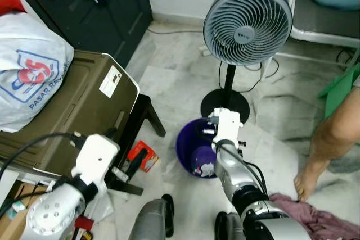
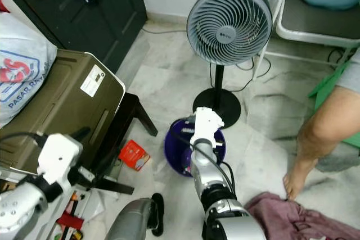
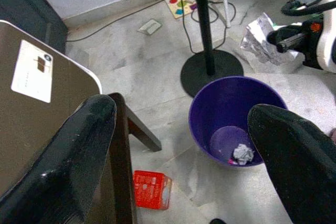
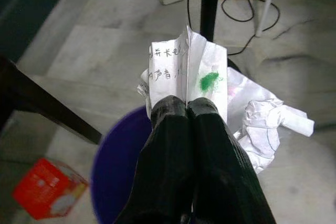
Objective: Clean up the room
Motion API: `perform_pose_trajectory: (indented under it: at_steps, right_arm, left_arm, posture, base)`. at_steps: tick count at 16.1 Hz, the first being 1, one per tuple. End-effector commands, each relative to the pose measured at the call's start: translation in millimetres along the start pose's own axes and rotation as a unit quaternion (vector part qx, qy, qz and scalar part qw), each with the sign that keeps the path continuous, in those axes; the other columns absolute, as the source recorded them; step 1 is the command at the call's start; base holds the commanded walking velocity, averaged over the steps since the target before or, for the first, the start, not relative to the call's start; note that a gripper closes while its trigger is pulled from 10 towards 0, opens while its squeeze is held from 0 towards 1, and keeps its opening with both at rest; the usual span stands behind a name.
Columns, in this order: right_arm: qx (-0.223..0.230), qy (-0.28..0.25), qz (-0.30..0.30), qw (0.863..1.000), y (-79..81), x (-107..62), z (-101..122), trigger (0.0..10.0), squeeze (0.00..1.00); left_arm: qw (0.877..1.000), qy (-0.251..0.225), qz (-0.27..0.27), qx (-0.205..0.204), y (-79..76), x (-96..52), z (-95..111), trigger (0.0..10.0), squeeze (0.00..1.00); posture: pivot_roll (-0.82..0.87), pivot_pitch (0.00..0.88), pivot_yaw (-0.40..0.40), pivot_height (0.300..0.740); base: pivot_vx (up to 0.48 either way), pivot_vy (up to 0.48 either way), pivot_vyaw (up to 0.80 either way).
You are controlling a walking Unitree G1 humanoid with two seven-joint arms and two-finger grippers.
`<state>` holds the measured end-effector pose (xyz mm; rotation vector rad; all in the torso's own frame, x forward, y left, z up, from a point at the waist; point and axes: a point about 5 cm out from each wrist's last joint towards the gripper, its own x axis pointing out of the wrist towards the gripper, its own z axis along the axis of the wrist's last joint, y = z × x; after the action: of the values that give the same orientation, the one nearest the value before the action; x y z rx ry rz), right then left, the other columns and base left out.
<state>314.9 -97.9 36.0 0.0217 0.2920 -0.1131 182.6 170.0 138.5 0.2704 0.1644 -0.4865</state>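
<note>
My right gripper (image 4: pixel 186 106) is shut on a crumpled white paper (image 4: pixel 210 82) with writing and a green mark. It holds the paper over the far rim of a purple bin (image 1: pixel 188 144), close to the fan's base. From the left wrist view the same paper (image 3: pixel 260 40) hangs just beyond the bin (image 3: pixel 210 114). A small paper ball (image 3: pixel 242 153) lies at the bottom of the bin. My left gripper (image 3: pixel 181 114) is open and empty, held beside the black stool to the bin's left.
A standing fan (image 1: pixel 247 23) rises right behind the bin. An olive case (image 1: pixel 73 111) rests on a black stool (image 1: pixel 143 116). A red box (image 1: pixel 143 155) lies on the floor. A person's leg (image 1: pixel 332 139) and a pink cloth (image 1: pixel 315 220) are at the right.
</note>
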Motion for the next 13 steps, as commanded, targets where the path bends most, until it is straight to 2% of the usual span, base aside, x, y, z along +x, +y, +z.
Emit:
perform_pose_trajectory:
  at_steps: [1, 3, 6, 7, 8, 13]
  right_arm:
    - [0.015, 0.019, 0.02, 1.0, 12.9, -4.7, -8, 10.0, 0.0]
    - [0.006, 0.047, 0.025, 0.999, 14.4, -9.0, -22, 10.0, 0.0]
    - [0.014, 0.044, 0.02, 0.999, 10.9, -6.2, -19, 10.0, 0.0]
    - [0.019, 0.043, 0.018, 0.999, 10.2, -5.6, -18, 10.0, 0.75]
    - [0.02, 0.042, 0.018, 0.999, 10.8, -5.5, -18, 10.0, 1.0]
    - [0.021, 0.032, 0.024, 0.999, 13.9, -4.0, -13, 10.0, 1.0]
  left_arm:
    - [1.0, 0.016, 0.006, 0.005, 4.6, -4.1, -2, 10.0, 0.0]
    - [1.0, 0.019, 0.004, 0.003, 4.3, -3.3, -1, 10.0, 0.0]
    - [1.0, 0.021, 0.001, 0.001, 3.1, -2.9, -1, 10.0, 0.0]
    - [1.0, 0.023, 0.001, 0.001, 2.9, -3.2, -1, 10.0, 0.0]
    - [1.0, 0.024, 0.001, 0.001, 3.2, -3.2, -1, 10.0, 0.0]
    - [1.0, 0.027, 0.005, 0.003, 5.4, -2.0, -2, 10.0, 0.0]
  posture:
    - [0.33, 0.266, 0.169, 0.74]
    - [0.33, 0.267, 0.171, 0.74]
    - [0.33, 0.267, 0.171, 0.74]
    - [0.33, 0.267, 0.172, 0.74]
    - [0.33, 0.266, 0.173, 0.74]
    - [0.33, 0.258, 0.177, 0.74]
  base:
    - [0.0, 0.0, 0.0]
    - [0.0, 0.0, 0.0]
    - [0.0, 0.0, 0.0]
    - [0.0, 0.0, 0.0]
    - [0.0, 0.0, 0.0]
    - [0.0, 0.0, 0.0]
